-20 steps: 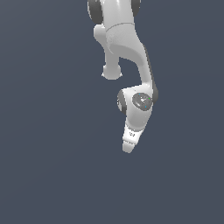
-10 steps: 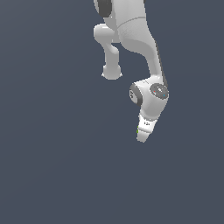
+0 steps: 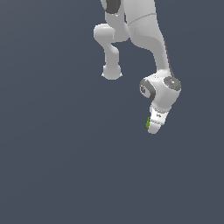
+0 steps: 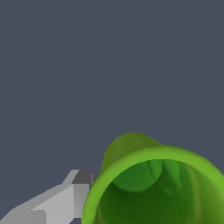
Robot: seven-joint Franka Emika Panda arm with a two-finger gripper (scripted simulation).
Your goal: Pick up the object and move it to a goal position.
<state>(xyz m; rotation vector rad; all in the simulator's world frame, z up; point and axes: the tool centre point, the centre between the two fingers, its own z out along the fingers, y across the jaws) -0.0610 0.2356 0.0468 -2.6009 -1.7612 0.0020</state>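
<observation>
The exterior view shows the white, jointed robot arm (image 3: 144, 39) descending from the top of the picture against a plain dark grey-blue background (image 3: 52, 166). The white gripper (image 3: 154, 127) points downward and slightly toward the exterior view's left. Only a thin sliver of the small bright green hollow cylinder (image 3: 148, 123) is visible there, at the edge of the gripper on the exterior view's left side. Its shape cannot be read from this angle.

The wrist view supplies what the exterior view lacks. The green cylinder (image 4: 153, 183) fills the lower part of the picture, seen close and from its open end: a thick rounded rim, a hollow interior with a darker floor, and a narrower body beyond the rim. One light grey finger (image 4: 65, 197) with a darker grey tip lies against the cylinder's outer wall. The opposite finger is out of frame (so the width of the opening cannot be measured by eye). The gripper appears closed onto the cylinder, with the cylinder seated between the fingers.

A small dark marking sits on the gripper body in the exterior view; it is too small to read. No other writing is legible in either view.
</observation>
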